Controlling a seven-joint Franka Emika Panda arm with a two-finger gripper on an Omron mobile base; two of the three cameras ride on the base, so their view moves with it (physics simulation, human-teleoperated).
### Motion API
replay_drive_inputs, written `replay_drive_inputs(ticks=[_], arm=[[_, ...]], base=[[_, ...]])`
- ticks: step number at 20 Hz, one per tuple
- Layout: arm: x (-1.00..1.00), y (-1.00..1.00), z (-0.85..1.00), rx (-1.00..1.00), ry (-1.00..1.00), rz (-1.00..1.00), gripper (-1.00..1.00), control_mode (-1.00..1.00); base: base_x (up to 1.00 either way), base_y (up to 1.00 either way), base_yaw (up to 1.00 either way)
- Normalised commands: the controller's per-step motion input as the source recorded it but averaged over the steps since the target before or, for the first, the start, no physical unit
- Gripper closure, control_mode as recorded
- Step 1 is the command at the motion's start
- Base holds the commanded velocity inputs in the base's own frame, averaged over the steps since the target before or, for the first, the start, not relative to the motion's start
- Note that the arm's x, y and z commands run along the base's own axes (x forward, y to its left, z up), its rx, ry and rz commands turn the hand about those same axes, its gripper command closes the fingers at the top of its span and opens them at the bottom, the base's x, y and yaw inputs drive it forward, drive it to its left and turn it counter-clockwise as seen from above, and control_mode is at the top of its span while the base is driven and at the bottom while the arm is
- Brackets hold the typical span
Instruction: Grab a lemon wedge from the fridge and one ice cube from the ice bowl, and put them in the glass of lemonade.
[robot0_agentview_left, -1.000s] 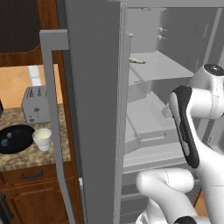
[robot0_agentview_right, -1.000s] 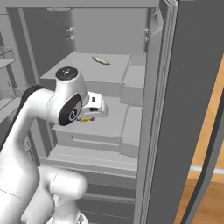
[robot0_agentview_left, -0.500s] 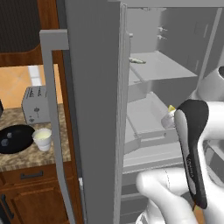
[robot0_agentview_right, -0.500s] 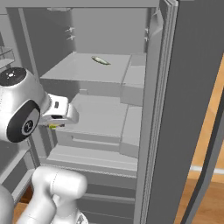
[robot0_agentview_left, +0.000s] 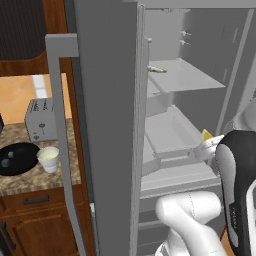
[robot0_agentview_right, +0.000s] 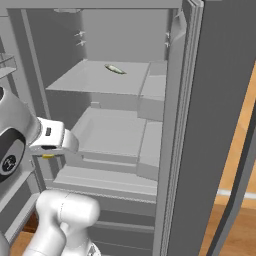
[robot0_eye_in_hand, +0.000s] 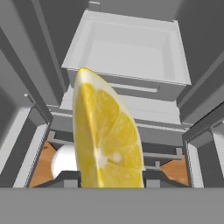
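Now withdrawn from the fridge (robot0_agentview_right: 125, 120) shelves ahead of it, the tool (robot0_eye_in_hand: 111, 175), half closed on the lemon wedge (robot0_eye_in_hand: 107, 140), can head for the glass of lemonade (robot0_agentview_left: 49, 159).

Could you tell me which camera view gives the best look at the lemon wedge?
The hand view: the lemon wedge looms large between the pincer's fingers. The left base view shows a small yellow tip; the right base view, a sliver.
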Motion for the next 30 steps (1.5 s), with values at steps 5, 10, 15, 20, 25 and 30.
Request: replay_drive_inputs(ticks=[5,10,15,20,25,30], arm=[[0.00,0.00,0.00,0.00,0.00,0.00,1.00,-1.00],[0.00,0.00,0.00,0.00,0.00,0.00,1.00,1.00],[0.00,0.00,0.00,0.00,0.00,0.00,1.00,1.00],[0.00,0.00,0.00,0.00,0.00,0.00,1.00,1.00],[0.00,0.00,0.00,0.00,0.00,0.00,1.00,1.00],[0.00,0.00,0.00,0.00,0.00,0.00,1.00,1.00]], base=[[0.00,0.00,0.00],[-0.87,0.00,0.00],[-1.00,0.09,0.00],[-0.24,0.19,0.59],[0.00,0.00,1.00],[-0.10,0.04,0.99]])
